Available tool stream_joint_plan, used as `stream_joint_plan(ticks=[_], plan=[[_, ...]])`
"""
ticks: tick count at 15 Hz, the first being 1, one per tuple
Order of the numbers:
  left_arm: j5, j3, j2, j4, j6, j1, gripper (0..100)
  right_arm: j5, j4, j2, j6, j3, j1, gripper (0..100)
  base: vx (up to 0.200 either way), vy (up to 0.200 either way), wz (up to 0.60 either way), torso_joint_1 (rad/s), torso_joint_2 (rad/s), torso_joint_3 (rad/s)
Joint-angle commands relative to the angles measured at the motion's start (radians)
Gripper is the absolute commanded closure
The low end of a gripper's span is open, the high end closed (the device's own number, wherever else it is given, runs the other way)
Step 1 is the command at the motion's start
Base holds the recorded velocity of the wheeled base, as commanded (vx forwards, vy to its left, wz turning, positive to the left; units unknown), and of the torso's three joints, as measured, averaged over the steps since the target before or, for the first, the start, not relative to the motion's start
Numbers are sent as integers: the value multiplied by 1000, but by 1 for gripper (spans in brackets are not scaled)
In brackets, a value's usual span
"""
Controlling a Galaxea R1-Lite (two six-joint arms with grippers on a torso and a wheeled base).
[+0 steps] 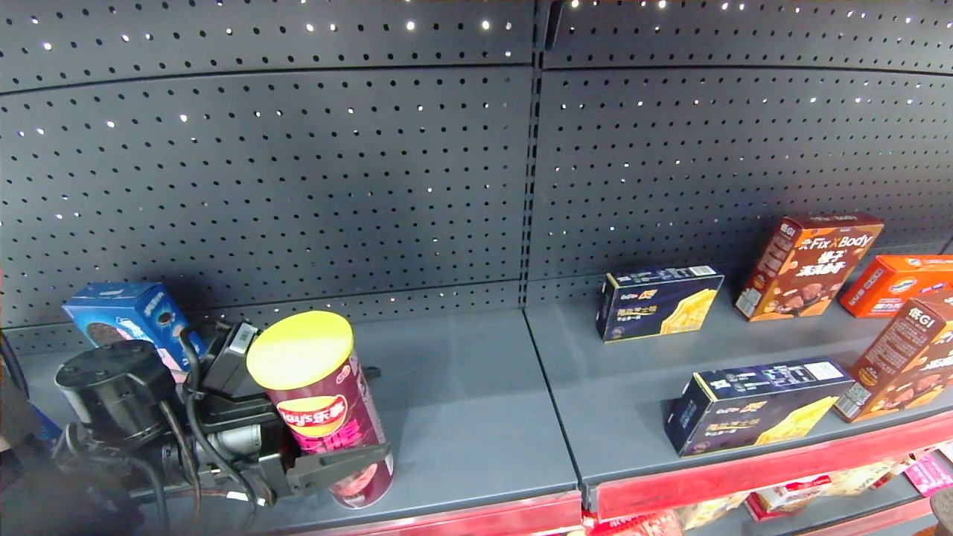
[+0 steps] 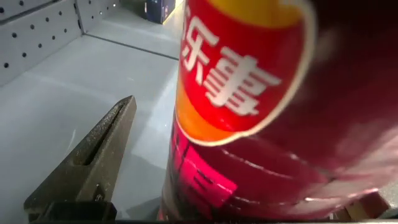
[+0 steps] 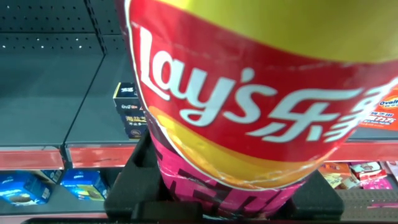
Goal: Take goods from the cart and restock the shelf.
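**Shelf stock, L to R**

1. Chips can (image 1: 320,406): stands on shelf (image 1: 476,402), L section, near front edge, leaning a little, yellow lid up. Lower part is partly hidden behind a gripper finger. In L wrist view the can (image 2: 261,124) is cut off top and bottom.
2. Left gripper (image 1: 378,411): straddles the chips can low down, one finger in front, one behind. In L wrist view the finger (image 2: 93,162) stands off the can w/ bare shelf between, so the claw looks released. Other finger is hidden by the can.
3. Second chips can (image 3: 249,93): clenched in right gripper (image 3: 224,190), dark fingers on both sides of its lower part. Shelf front sits well behind it. Lid and base are out of frame.
4. Blue cookie box (image 1: 130,316): at back against pegboard (image 1: 298,186), partly hidden behind L arm.
5. R section: rear dark blue box (image 1: 659,301), front dark blue box (image 1: 756,406), brown box (image 1: 808,264). Orange box (image 1: 897,284) and second brown box (image 1: 904,353) are cut off by frame edge.

**Surface/room:** grey metal shelf, perforated grey pegboard, red front strip (image 1: 744,469). Packets on the lower shelf (image 1: 819,487) are too cut off to identify.
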Motion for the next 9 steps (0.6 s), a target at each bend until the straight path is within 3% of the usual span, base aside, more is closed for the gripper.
stream_joint_plan(ticks=[1,6,9], plan=[[0,-4,-14,-2,0,3,0,0,1,2,0,0,1,100,0,0,0,0,0,0],[0,8,-88,-2,-2,8,0,0,0,3,0,2,1,100,0,0,0,0,0,0],[-2,37,-131,-2,0,47,0,0,0,-1,0,8,1,100,0,0,0,0,0,0]])
